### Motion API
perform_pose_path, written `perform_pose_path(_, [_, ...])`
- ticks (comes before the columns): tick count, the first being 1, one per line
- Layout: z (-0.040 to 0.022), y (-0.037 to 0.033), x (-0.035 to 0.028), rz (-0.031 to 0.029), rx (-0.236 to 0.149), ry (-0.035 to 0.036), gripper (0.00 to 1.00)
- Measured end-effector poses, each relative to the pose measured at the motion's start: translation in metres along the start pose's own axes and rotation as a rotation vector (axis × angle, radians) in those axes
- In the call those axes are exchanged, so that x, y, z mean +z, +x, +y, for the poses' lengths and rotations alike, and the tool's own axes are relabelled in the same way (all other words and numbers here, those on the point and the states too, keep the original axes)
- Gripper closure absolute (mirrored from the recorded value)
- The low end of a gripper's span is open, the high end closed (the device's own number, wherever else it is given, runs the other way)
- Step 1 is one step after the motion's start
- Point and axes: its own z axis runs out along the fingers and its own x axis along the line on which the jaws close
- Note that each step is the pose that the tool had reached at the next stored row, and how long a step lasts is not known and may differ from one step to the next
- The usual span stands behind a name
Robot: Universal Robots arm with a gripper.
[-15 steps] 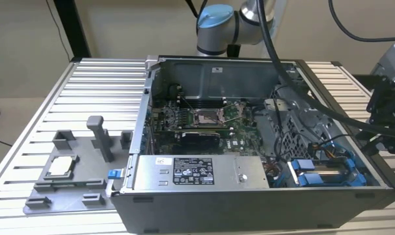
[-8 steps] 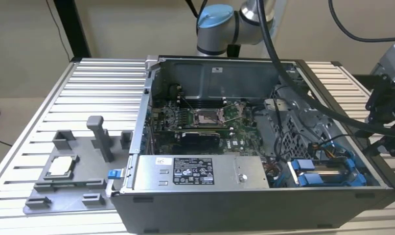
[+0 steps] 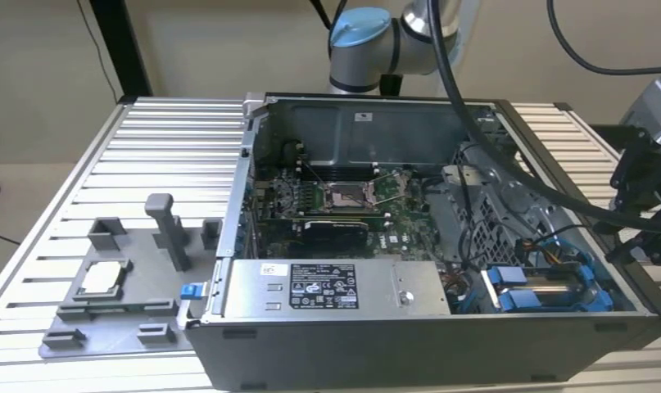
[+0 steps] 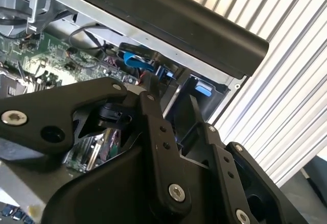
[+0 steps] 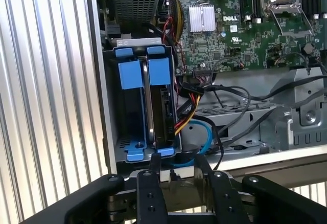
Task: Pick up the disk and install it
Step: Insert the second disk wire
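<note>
Disk (image 5: pixel 148 106) is seen seated in the drive cage, long axis 12-to-6, at 12 o'clock of the pincer (image 5: pixel 176 175); pincer held narrow, empty.

We see white lettering (image 5: pixel 228 17) printed on the green board (image 5: pixel 240 45), beyond the gripper (image 5: pixel 178 163), past the blue drive cage (image 5: pixel 134 106). In the exterior view, a black-and-white label (image 3: pixel 323 286) sits on the silver box (image 3: pixel 418 288) and a small white sticker (image 3: pixel 364 115) on the case wall (image 3: pixel 341 139); we cannot read either.
</note>
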Motion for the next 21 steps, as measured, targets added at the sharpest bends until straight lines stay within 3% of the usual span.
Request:
perform_pose_path(2, [-0.0001,0.0008,-0.0004,0.0048,-0.001,0.0006,0.0])
perform_pose_path(10, [-0.0084,0.0032,-0.0003,0.0048,-0.005,-0.0005,0.0])
perform_pose_path(15, [-0.0088,0.0043,0.0063,0.0046,-0.006,0.0006,0.0])
perform_pose_path(21, [-0.0088,0.0045,0.007,0.0046,-0.006,0.0007,0.0])
